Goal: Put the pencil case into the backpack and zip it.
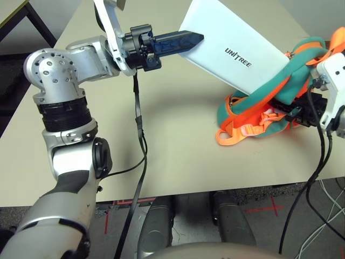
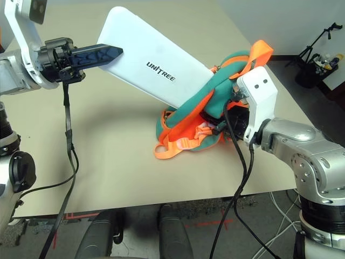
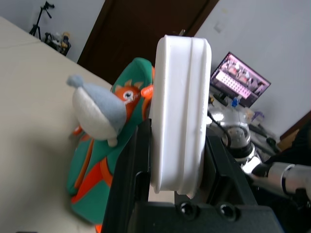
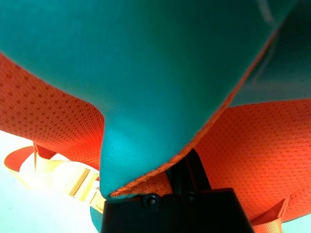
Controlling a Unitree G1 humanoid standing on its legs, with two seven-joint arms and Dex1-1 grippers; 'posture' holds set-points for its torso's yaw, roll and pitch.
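The white pencil case with dark UNITREE lettering hangs tilted above the table. My left gripper is shut on its upper end, black fingers clamped on both flat faces. Its lower end reaches into the orange and teal backpack, which lies crumpled at the table's right side. My right gripper is at the backpack's right side, shut on a fold of teal and orange fabric. A grey plush charm hangs on the backpack's far side.
Orange straps spread over the tabletop in front of the backpack. A black cable drops from my left wrist across the table to its front edge. Beyond the table are a monitor and a tripod.
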